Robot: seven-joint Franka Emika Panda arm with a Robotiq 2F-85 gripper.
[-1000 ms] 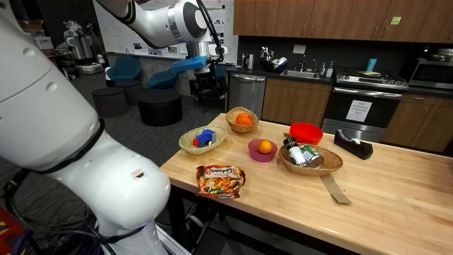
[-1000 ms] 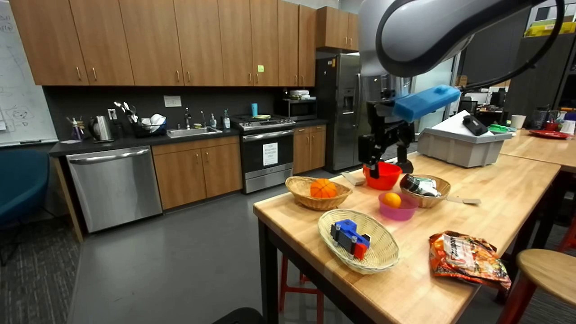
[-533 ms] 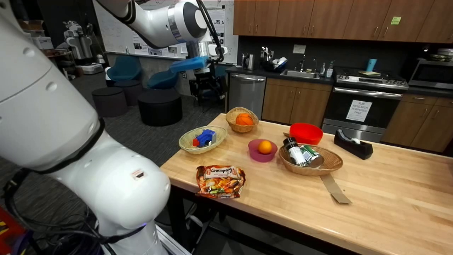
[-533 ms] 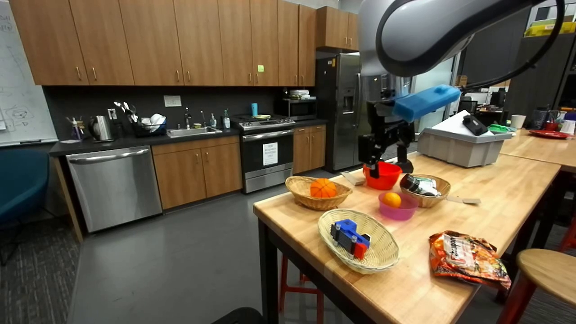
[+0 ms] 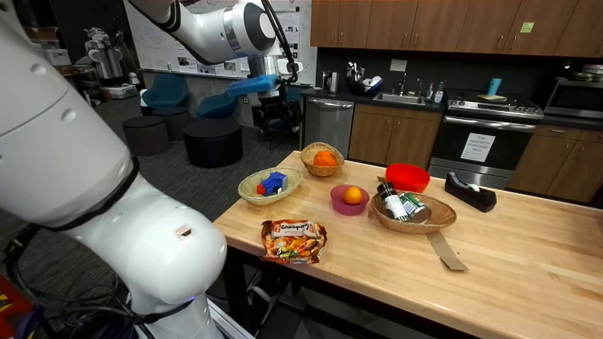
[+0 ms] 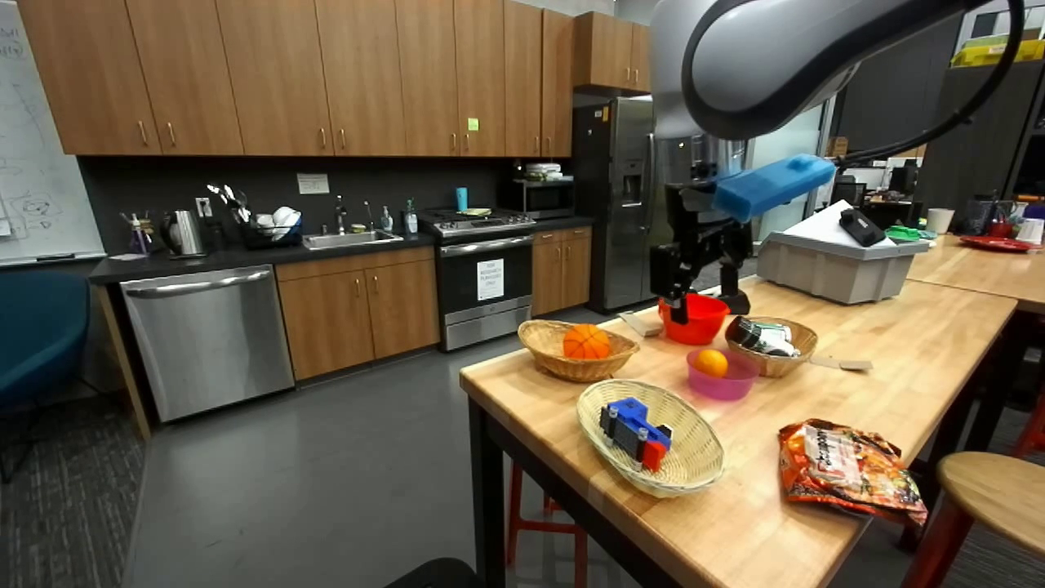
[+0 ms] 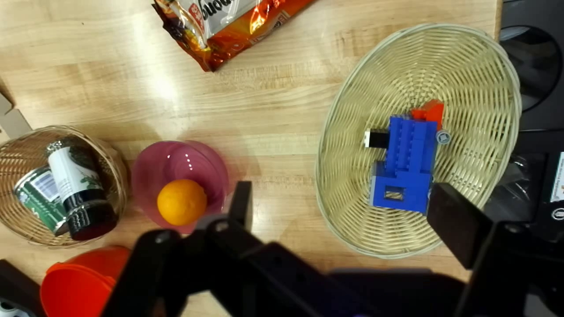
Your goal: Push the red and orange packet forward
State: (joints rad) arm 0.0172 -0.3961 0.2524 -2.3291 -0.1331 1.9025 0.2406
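One red and orange crinkled snack packet (image 5: 294, 241): lying printed face up on the light wooden desk (image 5: 518, 273), at the long edge nearest the white robot arm (image 5: 183, 249), close to the short-edge corner; in an exterior view, one end reaches past that long edge.
Black two-fingered hand (image 7: 346, 207): fingers spread wide; raised above the desk, well apart from the packet.
Pale oval woven basket (image 6: 694, 461): at the short edge, between its two corners; holds a blue toy-brick model (image 7: 410, 167) with a red end.
Brown round woven basket (image 6: 571, 371): at the far corner of the short edge; holds an orange toy basketball (image 6: 586, 341).
Translucent pink round bowl (image 7: 202, 165): inward from the edges; holds a round orange fruit (image 7: 181, 202).
Brown oval woven basket (image 5: 440, 215): just beside the pink bowl, farther from the short edge; holds a dark white-labelled jar (image 7: 77, 180) and a green can (image 7: 42, 198).
Red round bowl (image 5: 407, 179): near the far long edge.
Black tape dispenser (image 5: 464, 194): near the far long edge.
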